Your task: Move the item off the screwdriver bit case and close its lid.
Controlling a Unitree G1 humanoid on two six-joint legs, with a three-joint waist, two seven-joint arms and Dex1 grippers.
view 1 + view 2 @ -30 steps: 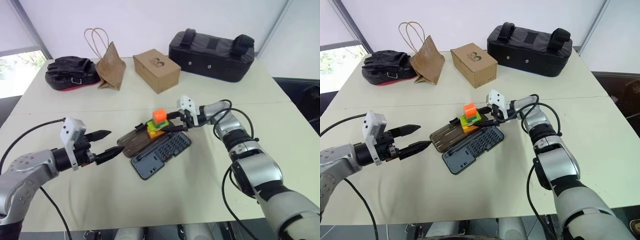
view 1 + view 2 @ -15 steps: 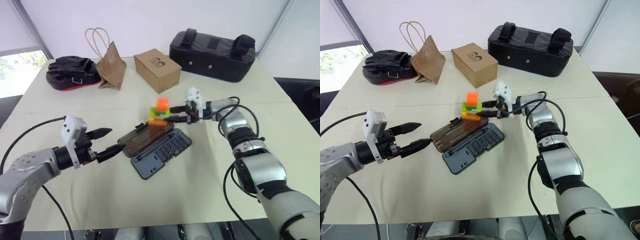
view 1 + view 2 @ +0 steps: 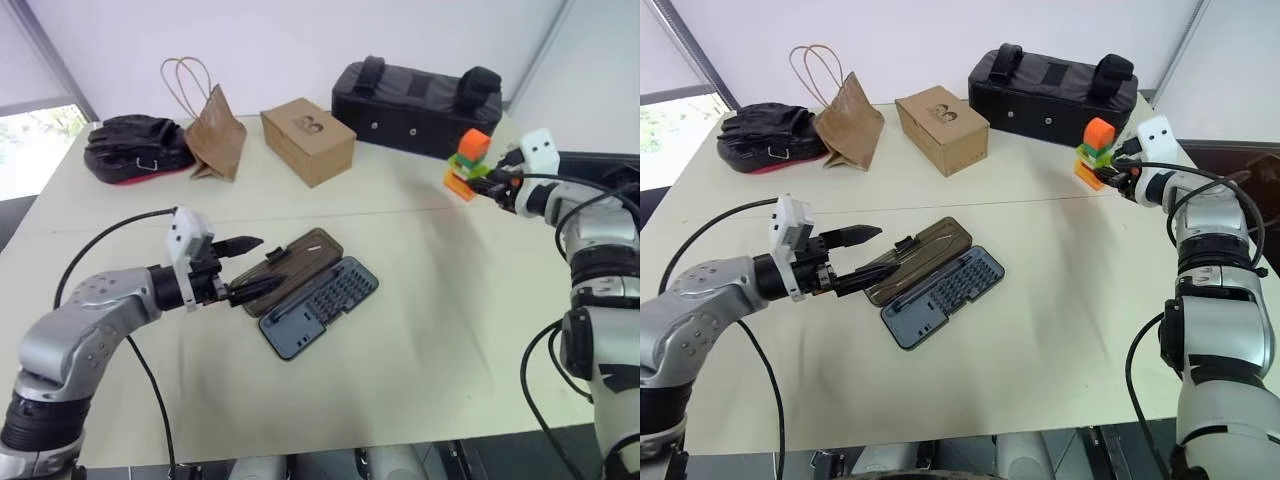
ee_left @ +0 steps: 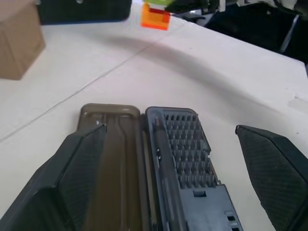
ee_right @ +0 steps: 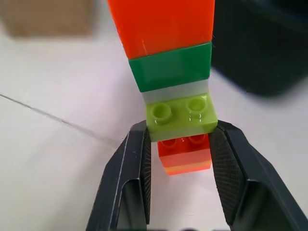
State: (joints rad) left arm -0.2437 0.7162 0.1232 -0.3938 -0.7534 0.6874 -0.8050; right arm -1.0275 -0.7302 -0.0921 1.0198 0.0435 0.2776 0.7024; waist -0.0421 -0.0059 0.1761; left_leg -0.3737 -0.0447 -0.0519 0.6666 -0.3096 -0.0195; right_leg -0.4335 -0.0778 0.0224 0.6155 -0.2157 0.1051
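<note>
While you check this entry, note that the toy has come off the case since a second ago.

Item: block toy, orange cube on top, now lifted at 2 o'clock from the case, well apart from it, near the black padded bag.
Right gripper: fingers clamped on the toy's lime block.
Screwdriver bit case: table centre, open, grey tray bare of the toy.
Lid: smoky brown, lying flat at 10 o'clock of the tray, not yet closed.
Left gripper: fingers spread wide, empty, tips at the lid's edge; it has edged nearer.
Meaning for you: first half looks nearly done; setting the toy down and folding the lid remain.
Writing: a printed mark on the cardboard box, not readable; none elsewhere.
</note>
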